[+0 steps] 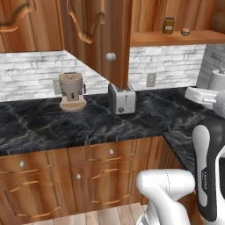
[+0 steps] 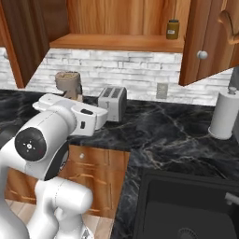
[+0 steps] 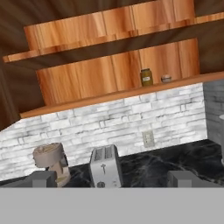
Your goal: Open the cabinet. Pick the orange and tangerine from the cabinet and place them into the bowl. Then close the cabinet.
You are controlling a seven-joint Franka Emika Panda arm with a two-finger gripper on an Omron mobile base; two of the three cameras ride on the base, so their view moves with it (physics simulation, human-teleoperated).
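The cabinet (image 1: 101, 39) is standing open, its door swung out over the counter (image 1: 88, 118). The gripper (image 3: 112, 178) is hanging in free air with its jaws spread wide, holding nothing, facing the shelves. A jar (image 3: 146, 77) is sitting on the lower shelf (small round item beside it, too small to identify). A toaster (image 1: 121, 98) is sitting below.

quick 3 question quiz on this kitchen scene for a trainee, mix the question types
1. True or false: the cabinet doors stand open.
2. What stands on the counter nearest the toaster? A) coffee grinder B) kettle C) blender
3. Fill in: on the cabinet's bottom shelf stands a dark ____ with a small round thing beside it.

Key:
1. True; the doors swing out, showing the shelves.
2. A
3. jar; the round thing is too small to identify.
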